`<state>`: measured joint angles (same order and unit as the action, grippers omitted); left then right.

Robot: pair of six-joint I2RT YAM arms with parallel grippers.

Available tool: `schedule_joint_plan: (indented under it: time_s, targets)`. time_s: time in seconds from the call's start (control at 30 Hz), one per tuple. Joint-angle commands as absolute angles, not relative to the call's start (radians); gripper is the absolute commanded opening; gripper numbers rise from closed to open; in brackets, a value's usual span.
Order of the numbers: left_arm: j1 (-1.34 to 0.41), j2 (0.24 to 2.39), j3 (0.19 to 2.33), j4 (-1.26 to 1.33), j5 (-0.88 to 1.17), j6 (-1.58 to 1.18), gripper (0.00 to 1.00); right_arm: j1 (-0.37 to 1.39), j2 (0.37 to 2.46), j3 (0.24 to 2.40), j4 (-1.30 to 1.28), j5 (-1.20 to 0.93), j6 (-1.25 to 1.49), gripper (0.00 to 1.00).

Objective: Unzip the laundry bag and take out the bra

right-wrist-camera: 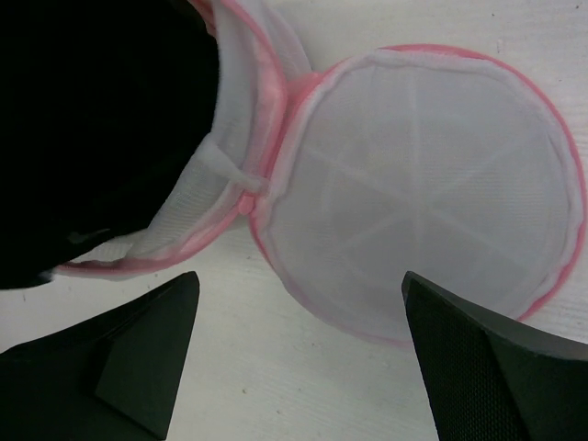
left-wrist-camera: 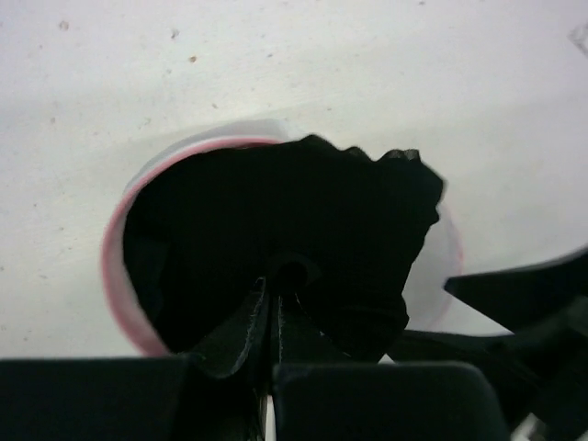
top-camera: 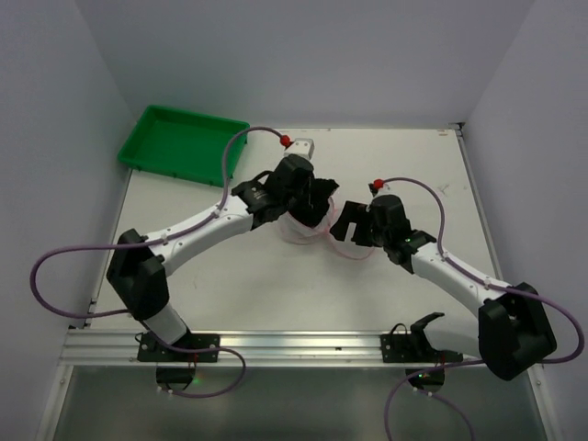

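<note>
The laundry bag lies open mid-table, white mesh with a pink zipper rim. Its round lid is flipped flat on the table beside the base. A black bra bulges out of the base's pink rim; it also shows in the right wrist view. My left gripper is shut on a fold of the bra, above the bag. My right gripper is open and empty, hovering over bare table just in front of the lid and the zipper joint.
A green rectangular tray stands at the back left of the white table. A small white block with a red cap sits on top of my left gripper. White walls close the table on three sides. My right gripper's finger shows beside the bag.
</note>
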<state>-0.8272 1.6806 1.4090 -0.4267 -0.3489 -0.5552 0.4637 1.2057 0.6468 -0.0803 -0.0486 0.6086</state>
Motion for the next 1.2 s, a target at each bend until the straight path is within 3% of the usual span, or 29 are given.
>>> schedule_joint_plan:
  time_s: [0.0,0.4,0.63,0.93,1.17]
  targets:
    - [-0.804,1.592,1.419,-0.417,-0.224,-0.52,0.0,0.46,1.213,0.646,-0.028,-0.074,0.623,0.93]
    - [-0.585,1.407,1.54,-0.39,0.058,-0.522,0.0,0.46,1.166,0.647,-0.052,-0.057,0.607,0.92]
    - [-0.375,1.44,1.709,-0.443,-0.086,-0.416,0.0,0.46,1.114,0.641,-0.069,-0.074,0.588,0.92]
    - [-0.043,1.635,1.762,-0.33,-0.12,-0.385,0.0,0.46,1.057,0.658,-0.091,-0.13,0.563,0.92]
    - [0.095,1.943,1.87,-0.218,-0.06,-0.379,0.0,0.46,1.063,0.672,-0.08,-0.193,0.545,0.92]
